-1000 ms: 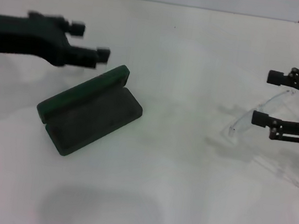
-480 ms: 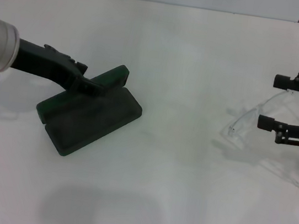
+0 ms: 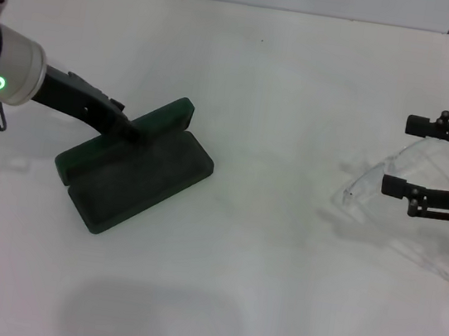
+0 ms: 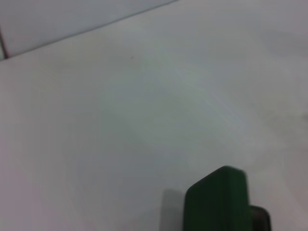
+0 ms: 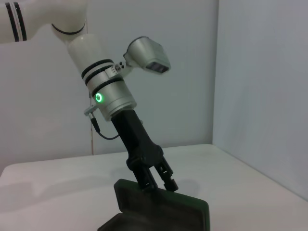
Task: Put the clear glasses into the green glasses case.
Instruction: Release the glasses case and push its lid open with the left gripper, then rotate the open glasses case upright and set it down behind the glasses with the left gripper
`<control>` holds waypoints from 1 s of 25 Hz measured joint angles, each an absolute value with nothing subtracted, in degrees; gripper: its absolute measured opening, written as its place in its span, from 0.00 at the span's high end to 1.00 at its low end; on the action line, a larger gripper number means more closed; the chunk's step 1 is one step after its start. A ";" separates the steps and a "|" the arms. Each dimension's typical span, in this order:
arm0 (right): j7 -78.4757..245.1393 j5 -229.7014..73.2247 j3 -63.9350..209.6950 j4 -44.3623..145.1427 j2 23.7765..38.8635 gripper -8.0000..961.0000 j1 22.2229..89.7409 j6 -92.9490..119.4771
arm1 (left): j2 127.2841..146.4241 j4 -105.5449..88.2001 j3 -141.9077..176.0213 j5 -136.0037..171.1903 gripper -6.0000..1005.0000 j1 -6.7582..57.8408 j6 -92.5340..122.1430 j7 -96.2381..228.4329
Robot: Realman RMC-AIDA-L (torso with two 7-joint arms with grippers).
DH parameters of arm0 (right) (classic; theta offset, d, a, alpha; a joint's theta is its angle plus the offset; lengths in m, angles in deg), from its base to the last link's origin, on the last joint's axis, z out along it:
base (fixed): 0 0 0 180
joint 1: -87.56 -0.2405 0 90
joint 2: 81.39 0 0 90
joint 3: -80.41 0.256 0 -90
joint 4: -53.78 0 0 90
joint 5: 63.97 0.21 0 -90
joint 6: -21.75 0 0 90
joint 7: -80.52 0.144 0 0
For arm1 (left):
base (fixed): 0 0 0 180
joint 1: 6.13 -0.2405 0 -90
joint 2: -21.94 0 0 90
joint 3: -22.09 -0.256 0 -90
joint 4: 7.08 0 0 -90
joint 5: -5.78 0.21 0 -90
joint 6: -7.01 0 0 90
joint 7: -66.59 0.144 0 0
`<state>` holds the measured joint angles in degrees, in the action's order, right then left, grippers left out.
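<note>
The right gripper (image 3: 402, 156), at three o'clock in the head view, hung with fingers spread wide well above the clear glasses (image 3: 388, 173), apparently lined up to grasp them. The glasses rested on the white table (image 3: 304, 79), long axis running from seven toward one o'clock. At nine o'clock, the left gripper (image 3: 129, 128) pressed the raised lid of the green glasses case (image 3: 136, 171), likely steadying it open; its fingers were open.

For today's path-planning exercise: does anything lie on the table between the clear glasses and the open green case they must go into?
Nothing visible does. The glasses lie by the right gripper, and only bare table separates them from the case. The left gripper sits at the case's raised lid, not across the opening.
</note>
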<state>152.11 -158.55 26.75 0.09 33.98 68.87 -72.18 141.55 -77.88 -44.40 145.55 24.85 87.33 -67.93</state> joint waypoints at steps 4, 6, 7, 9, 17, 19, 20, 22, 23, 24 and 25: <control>151.85 -158.64 26.79 0.19 33.94 0.09 68.82 -71.35 | 141.54 -75.45 -44.47 148.75 0.30 26.62 86.98 -68.68; 151.53 -158.57 26.78 0.24 33.96 0.09 68.82 -71.15 | 141.59 -74.74 -44.51 149.55 0.31 27.03 86.98 -68.80; 151.42 -158.49 26.78 0.25 33.97 0.09 68.83 -71.11 | 141.59 -74.48 -44.57 149.71 0.32 27.20 87.03 -68.85; 151.36 -158.46 26.81 0.30 33.98 0.09 68.82 -71.08 | 141.59 -74.57 -44.58 149.07 0.35 27.18 87.31 -68.74; 150.75 -158.25 26.80 0.55 34.01 0.09 68.84 -70.97 | 141.54 -76.36 -46.13 146.23 0.51 26.85 90.46 -68.03; 150.60 -158.17 26.80 0.78 34.01 0.09 68.84 -70.96 | 141.60 -77.75 -48.00 146.35 0.55 26.40 90.77 -68.26; 150.59 -158.16 26.80 0.90 34.01 0.09 68.84 -70.96 | 141.62 -78.88 -49.10 146.42 0.58 26.00 90.82 -68.52; 150.55 -158.12 26.79 1.35 34.01 0.09 68.84 -70.97 | 141.65 -81.12 -51.17 146.49 0.63 25.28 90.86 -69.05; 150.50 -158.06 26.80 1.52 34.01 0.09 68.84 -70.96 | 141.65 -82.58 -52.21 146.55 0.66 24.82 90.86 -69.20; 150.37 -157.91 26.80 1.65 34.01 0.09 68.86 -70.96 | 141.65 -84.39 -53.48 146.59 0.68 24.23 90.78 -69.28; 150.13 -157.60 26.82 1.84 34.01 0.09 68.95 -70.96 | 141.65 -85.43 -54.12 146.61 0.71 23.85 90.66 -69.28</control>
